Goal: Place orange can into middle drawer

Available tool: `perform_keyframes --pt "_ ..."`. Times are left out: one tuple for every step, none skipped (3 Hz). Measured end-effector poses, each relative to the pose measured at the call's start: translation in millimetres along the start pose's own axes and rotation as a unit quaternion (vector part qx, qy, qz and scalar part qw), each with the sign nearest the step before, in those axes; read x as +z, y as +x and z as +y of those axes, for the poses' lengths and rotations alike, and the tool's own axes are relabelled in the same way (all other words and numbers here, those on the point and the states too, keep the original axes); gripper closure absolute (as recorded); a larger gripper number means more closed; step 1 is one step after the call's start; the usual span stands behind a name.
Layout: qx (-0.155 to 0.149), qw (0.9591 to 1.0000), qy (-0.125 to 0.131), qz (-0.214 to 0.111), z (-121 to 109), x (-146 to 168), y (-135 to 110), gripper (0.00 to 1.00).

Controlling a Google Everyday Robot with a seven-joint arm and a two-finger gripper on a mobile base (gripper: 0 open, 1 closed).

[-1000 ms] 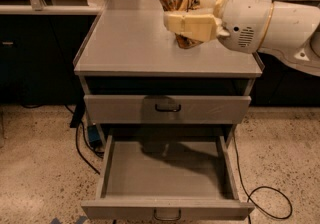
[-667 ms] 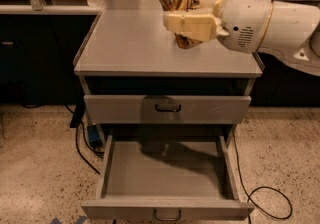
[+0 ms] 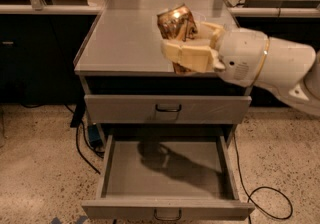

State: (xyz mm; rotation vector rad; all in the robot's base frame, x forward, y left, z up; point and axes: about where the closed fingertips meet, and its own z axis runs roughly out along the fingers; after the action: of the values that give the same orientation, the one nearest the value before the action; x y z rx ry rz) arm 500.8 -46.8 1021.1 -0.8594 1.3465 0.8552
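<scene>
hand point(image 3: 182, 39): we see it clamped on orange can point(image 3: 176, 22), can a bit tilted, held over front-R edge of desk point(image 3: 125, 38) | arm comes in from R of pic | middle drawer point(image 3: 125, 180): pulled out, open, below & fwd of can, hand's shadow on its floor | upper drawer point(image 3: 125, 109) closed | cable point(image 3: 270, 208) on floor.

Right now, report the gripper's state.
Gripper: shut on the orange can, above the front right of the cabinet top.
</scene>
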Motion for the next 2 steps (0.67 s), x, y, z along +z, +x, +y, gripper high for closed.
perform_keyframes --pt "0.026 0.9974 0.04 -0.054 21.8 -21.4 21.6 1.0" --pt "0.065 0.9926 0.089 -0.051 38.9 -65.4 89.4 1.0"
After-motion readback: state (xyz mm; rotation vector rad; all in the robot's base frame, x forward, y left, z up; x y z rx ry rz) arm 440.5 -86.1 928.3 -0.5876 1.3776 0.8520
